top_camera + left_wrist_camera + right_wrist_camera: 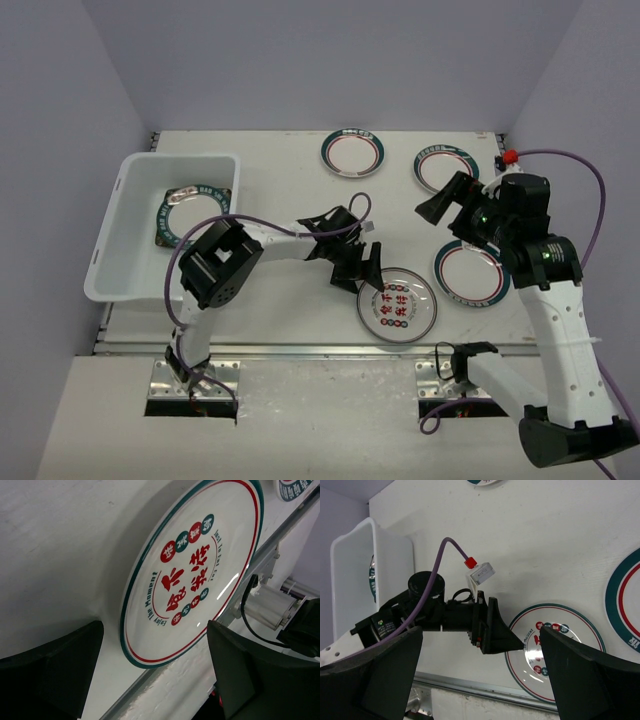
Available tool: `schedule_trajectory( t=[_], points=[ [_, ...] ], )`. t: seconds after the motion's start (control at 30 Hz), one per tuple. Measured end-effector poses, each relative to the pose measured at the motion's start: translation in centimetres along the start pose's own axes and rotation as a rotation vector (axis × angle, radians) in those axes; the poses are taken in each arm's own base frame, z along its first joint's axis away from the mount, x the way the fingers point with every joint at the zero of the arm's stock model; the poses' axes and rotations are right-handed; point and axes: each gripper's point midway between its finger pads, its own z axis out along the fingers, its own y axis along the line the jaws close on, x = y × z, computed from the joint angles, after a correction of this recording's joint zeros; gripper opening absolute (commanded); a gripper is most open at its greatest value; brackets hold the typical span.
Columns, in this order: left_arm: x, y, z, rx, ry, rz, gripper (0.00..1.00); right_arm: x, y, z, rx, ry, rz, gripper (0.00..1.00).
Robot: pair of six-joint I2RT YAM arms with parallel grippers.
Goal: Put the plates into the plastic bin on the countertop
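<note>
A round white plate with red characters (397, 305) lies near the front rail of the countertop (270, 180); it also shows in the left wrist view (195, 570) and the right wrist view (555, 650). My left gripper (362, 275) is open and empty, low at that plate's left rim, its jaws straddling the plate's back-left edge. My right gripper (445, 200) is open and empty, held high over the right side (480, 680). The plastic bin (120, 240) at the left holds a teal-rimmed plate (195, 213) on a dark square one. Three ringed plates (352, 152) (446, 167) (470, 270) lie on the countertop.
A metal rail (300, 348) runs along the near edge of the countertop. Purple cables loop over both arms. The right arm's body stands over the ringed plate at the right. Grey walls close in the back and sides.
</note>
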Motion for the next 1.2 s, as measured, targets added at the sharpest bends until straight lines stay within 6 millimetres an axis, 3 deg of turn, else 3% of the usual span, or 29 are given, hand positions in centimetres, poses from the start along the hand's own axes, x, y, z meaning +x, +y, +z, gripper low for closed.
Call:
schedule_trajectory(
  t=[0.03,0.1,0.17,0.27,0.33,0.6,0.73,0.8,0.87,0.93,0.97,1.03,1.1,1.13,1.2],
  points=[
    [-0.1,0.1,0.1,0.008,0.006,-0.005,0.66,0.1,0.0,0.0,-0.002,0.004,-0.002,0.99],
    [-0.3,0.1,0.3,0.013,0.0,-0.002,0.36,0.2,0.1,-0.2,-0.009,0.005,-0.008,0.99],
    [-0.4,0.3,0.7,0.012,-0.004,0.009,0.34,0.2,0.3,-0.5,-0.019,0.002,-0.01,0.99],
    [-0.1,1.0,1.6,0.003,0.01,0.011,0.11,0.3,0.5,-0.8,-0.031,0.0,-0.011,0.99],
    [0.0,1.1,1.9,0.005,0.015,0.012,0.02,0.3,0.6,-0.8,-0.037,0.0,-0.012,0.99],
    [-0.6,0.6,1.3,-0.001,-0.021,0.024,0.0,0.9,0.5,-0.9,-0.044,0.013,-0.004,0.99],
    [-1.7,-1.2,-2.8,-0.046,-0.097,0.053,0.0,0.9,0.5,-0.7,-0.044,0.019,-0.002,0.99],
    [-3.6,-2.5,-7.1,-0.089,-0.201,0.065,0.0,0.9,0.4,-0.4,-0.039,0.025,-0.005,0.99],
    [-6.6,-3.4,-13.1,-0.114,-0.353,0.043,0.0,0.7,0.3,0.1,-0.025,0.034,-0.012,0.99],
    [-10.3,-3.3,-21.1,-0.131,-0.558,-0.01,0.0,0.1,0.2,0.6,-0.009,0.034,-0.027,0.99],
    [-12.2,-2.2,-26.0,-0.147,-0.683,-0.058,0.0,-0.3,0.3,0.8,-0.005,0.032,-0.035,0.99],
    [-14.6,2.1,-36.6,-0.218,-0.957,-0.195,0.0,-1.1,0.6,1.2,-0.007,0.025,-0.051,0.99],
    [-14.3,7.8,-45.4,-0.325,-1.186,-0.364,0.0,-1.7,1.0,1.4,-0.014,0.015,-0.062,0.99],
    [-13.1,11.3,-49.1,-0.391,-1.285,-0.466,0.0,-1.9,1.1,1.5,-0.018,0.01,-0.065,0.99],
    [-9.5,17.4,-53.1,-0.52,-1.389,-0.66,0.0,-2.0,1.2,1.6,-0.023,0.008,-0.066,0.99]
  ],
)
